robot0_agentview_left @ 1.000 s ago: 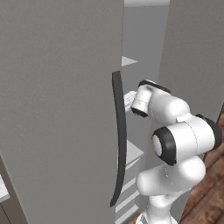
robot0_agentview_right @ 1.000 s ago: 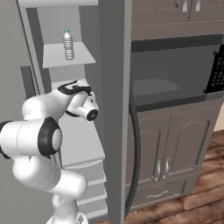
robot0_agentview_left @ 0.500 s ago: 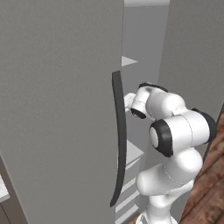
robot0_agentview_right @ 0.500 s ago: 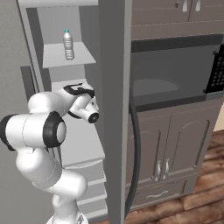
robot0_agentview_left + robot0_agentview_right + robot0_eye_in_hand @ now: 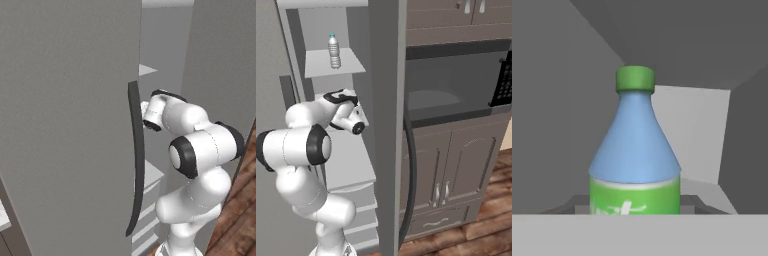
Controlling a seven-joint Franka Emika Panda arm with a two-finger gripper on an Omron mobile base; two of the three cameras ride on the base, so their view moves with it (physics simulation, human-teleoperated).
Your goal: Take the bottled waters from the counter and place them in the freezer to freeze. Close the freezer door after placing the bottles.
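So the arm [image 5: 311, 145] is reaching into the open freezer [image 5: 383, 100], wrist tucked in between the door edge and the white shelves around the middle of both base views. In the hand view there's a blue bottle [image 5: 634, 150] dead centre, green cap on top, bright green label wrapped round the lower part, standing upright and very close to the camera with grey freezer walls behind it. The end effector is closed down narrow, and going by how the bottle sits right at the bottom middle of the hand view it looks clamped on that blue bottle, though the fingertips themselves are hidden. The other one, the clear bottle [image 5: 333, 51], is already standing upright on the upper white shelf [image 5: 351, 65], upper left of the right base view. In the left base view the long dark handle [image 5: 136, 160] of the open door [image 5: 65, 125] runs down the middle, just left of the arm. Microwave [image 5: 456, 82] sits at the right of the right base view.
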